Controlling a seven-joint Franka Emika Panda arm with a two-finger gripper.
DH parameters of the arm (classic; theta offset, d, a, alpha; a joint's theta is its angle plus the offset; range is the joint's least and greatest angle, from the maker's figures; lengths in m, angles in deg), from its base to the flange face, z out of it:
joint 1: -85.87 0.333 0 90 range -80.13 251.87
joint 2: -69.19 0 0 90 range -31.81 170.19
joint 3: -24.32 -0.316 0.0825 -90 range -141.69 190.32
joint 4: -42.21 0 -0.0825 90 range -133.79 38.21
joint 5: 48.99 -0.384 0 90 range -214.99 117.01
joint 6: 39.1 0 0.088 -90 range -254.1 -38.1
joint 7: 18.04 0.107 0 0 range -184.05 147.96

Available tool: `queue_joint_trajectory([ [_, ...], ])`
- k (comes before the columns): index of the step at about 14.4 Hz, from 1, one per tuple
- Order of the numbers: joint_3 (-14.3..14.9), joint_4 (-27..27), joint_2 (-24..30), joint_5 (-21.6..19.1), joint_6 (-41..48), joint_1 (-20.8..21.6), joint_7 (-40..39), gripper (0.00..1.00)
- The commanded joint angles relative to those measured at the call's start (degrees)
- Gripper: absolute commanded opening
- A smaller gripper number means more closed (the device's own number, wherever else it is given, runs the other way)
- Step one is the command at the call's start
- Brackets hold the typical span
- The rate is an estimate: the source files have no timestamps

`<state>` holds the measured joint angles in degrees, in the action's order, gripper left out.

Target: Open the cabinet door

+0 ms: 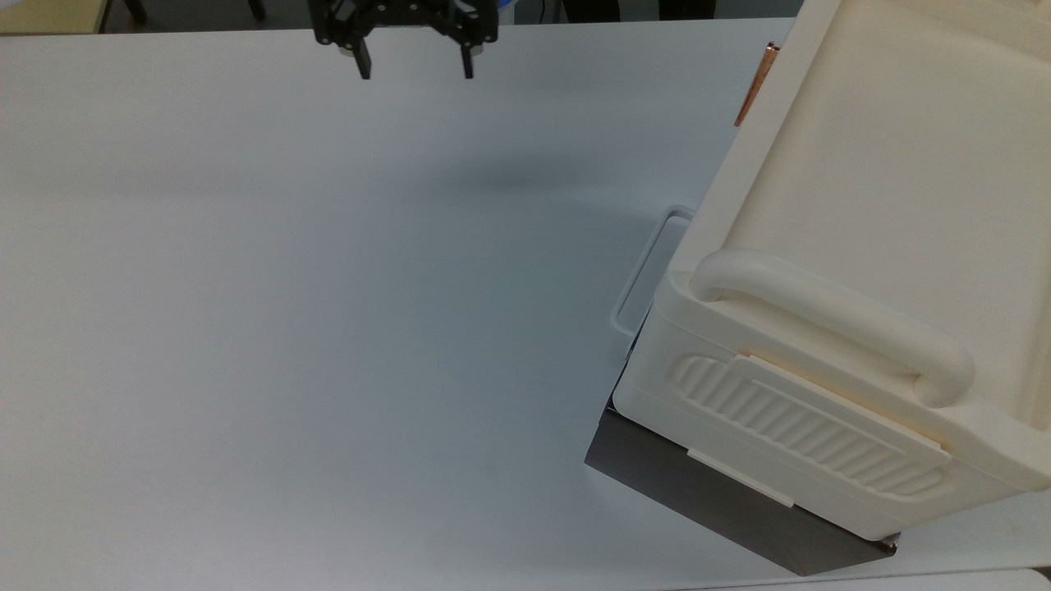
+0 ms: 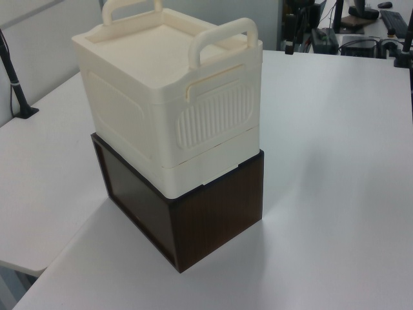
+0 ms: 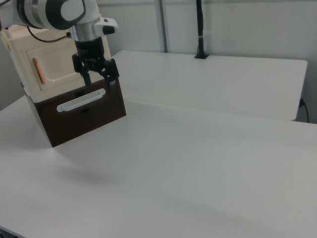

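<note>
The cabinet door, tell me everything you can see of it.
The cabinet door is a flat cream panel, plastic by its look, with a recessed rounded-rectangle face. A slim copper handle stands upright near the right view's left edge of the door. The door looks shut, flush with the cream cabinet, which sits on a dark brown box. The open tool hangs in front of it; contact cannot be told.
</note>
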<state>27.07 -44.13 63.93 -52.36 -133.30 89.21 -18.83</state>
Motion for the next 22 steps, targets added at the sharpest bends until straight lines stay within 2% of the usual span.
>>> queue_joint_trajectory([
  [1, -3.62, 2.14, 0.43, -3.22, -0.89, 0.26, -4.22, 1.0],
  [4, -9.94, 3.99, 0.34, -2.87, -1.51, 0.17, -5.96, 1.0],
  [6, -13.11, 4.34, 0.34, -3.04, -1.68, 0.17, -14.12, 1.0],
  [13, -20.5, 5.22, -0.62, -2.78, -6.16, 0.7, -20.92, 1.0],
  [17, -20.68, 5.22, -1.94, -2.78, -8.27, 2.72, -23.28, 1.0],
  [22, -20.6, 5.4, -3.61, -2.69, -11.0, 3.78, -33.56, 1.0],
])
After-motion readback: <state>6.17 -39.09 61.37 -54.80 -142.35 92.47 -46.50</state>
